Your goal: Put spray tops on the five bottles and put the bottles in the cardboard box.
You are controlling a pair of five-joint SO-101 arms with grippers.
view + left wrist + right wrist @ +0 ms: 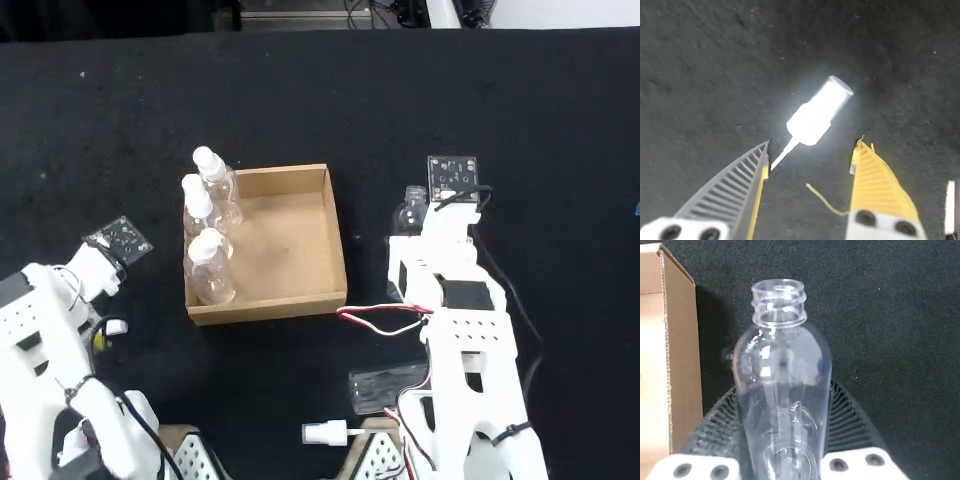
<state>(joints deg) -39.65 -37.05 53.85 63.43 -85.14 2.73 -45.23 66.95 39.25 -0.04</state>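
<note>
Capping step: my right gripper (784, 412) gripped the uncapped bottle (782, 365), left gripper (812, 147) hung open over spray top (817, 117), needing pinching next

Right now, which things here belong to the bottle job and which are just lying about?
Job: cardboard box; three capped bottles inside it; open bottle in the right hand; spray top at the left hand; second spray top lying loose; fifth bottle beside that top.
Lying about: black mat.

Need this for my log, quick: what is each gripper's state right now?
Left gripper: open, a loose spray top just ahead of it.
Right gripper: closed on an uncapped bottle.
</note>
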